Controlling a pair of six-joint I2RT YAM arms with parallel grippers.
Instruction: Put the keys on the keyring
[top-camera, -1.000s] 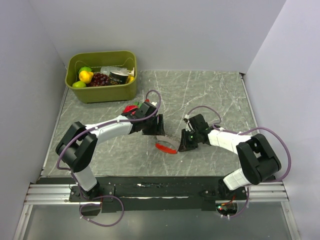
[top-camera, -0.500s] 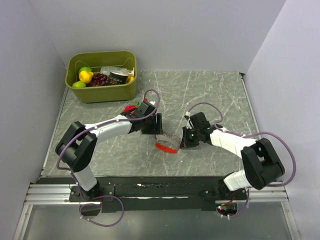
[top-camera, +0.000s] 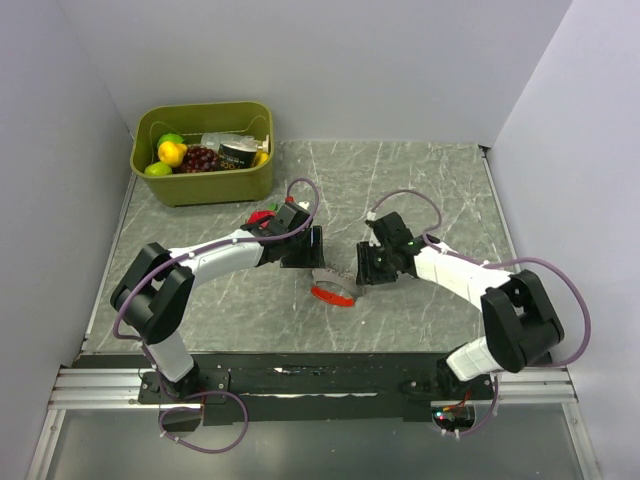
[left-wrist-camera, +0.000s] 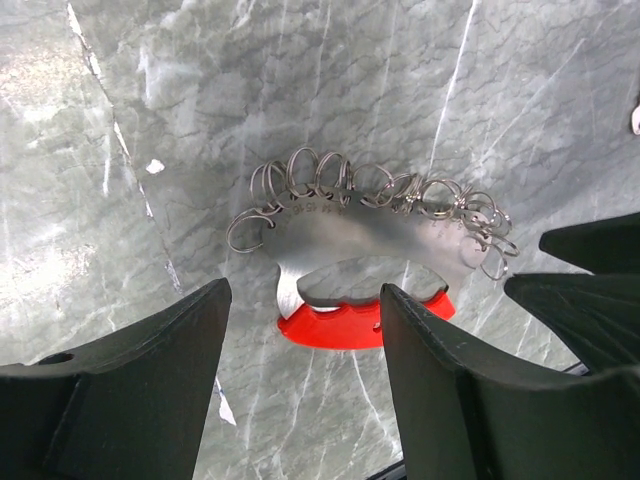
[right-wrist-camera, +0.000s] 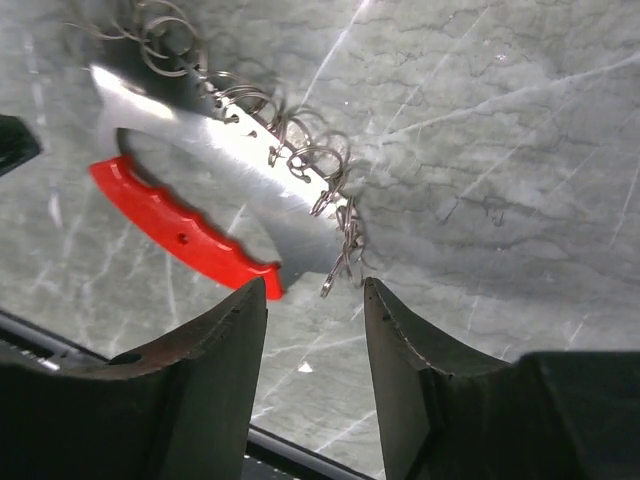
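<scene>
Flanking keyring (left-wrist-camera: 370, 238): left tool (left-wrist-camera: 302, 300), right tool (right-wrist-camera: 313, 295)

Silvery keyring (left-wrist-camera: 380, 235), bright-red fob (left-wrist-camera: 340, 330), grey white-veined marble table (top-camera: 400, 180), olive-green bin (top-camera: 205, 185)

The keyring (left-wrist-camera: 372, 238) is lying flat on the marble tabletop (left-wrist-camera: 200, 100) — a curved silvery metal strip carrying a row of small wire loops (left-wrist-camera: 318, 178) along its outer edge, a slim bright-red fob (left-wrist-camera: 345, 330) hugging its inner curve.
</scene>
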